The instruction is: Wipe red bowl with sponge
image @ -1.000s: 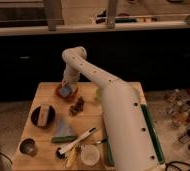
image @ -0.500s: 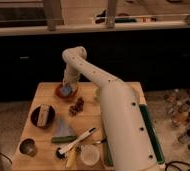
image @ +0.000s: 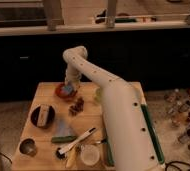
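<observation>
The red bowl (image: 64, 93) sits near the far left of the wooden table (image: 48, 145). The gripper (image: 69, 85) reaches down from the white arm onto the bowl's right side. A small blue-grey sponge (image: 69, 89) shows at the gripper's tip, over the bowl. The arm hides the bowl's far right rim.
A black round dish (image: 42, 115) holding a beige block lies at the left. A pale blue cloth (image: 64, 128), a green item (image: 63, 139), a brush (image: 78, 141), a metal cup (image: 27, 147) and a white cup (image: 90, 155) lie toward the front. Small brown pieces (image: 77, 106) sit beside the bowl.
The gripper has shifted slightly over the bowl; the rest of the table is unchanged.
</observation>
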{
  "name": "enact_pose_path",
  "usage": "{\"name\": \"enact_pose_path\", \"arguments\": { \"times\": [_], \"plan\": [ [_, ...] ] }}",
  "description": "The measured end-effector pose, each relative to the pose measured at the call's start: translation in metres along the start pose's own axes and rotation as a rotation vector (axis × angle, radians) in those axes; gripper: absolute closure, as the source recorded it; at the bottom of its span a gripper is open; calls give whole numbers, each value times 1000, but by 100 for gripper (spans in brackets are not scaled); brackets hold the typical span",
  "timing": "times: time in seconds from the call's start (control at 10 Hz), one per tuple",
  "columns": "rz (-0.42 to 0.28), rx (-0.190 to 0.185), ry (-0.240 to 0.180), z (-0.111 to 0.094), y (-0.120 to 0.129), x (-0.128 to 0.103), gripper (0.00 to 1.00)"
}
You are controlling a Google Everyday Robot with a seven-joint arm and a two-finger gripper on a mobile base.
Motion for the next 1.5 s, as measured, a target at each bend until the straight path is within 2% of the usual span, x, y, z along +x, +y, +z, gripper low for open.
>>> {"name": "enact_pose_path", "arguments": {
  "times": [0.4,0.6,0.8,1.1,1.5],
  "plan": [
    [6,3,39,-1,-13,24,100],
    [-7,-1,37,5,-22,31,100],
    [-38,-2,11,16,-33,27,100],
    [-106,-2,-53,32,-48,6,100],
    [-154,-17,-101,35,-36,-22,100]
  ]
}}
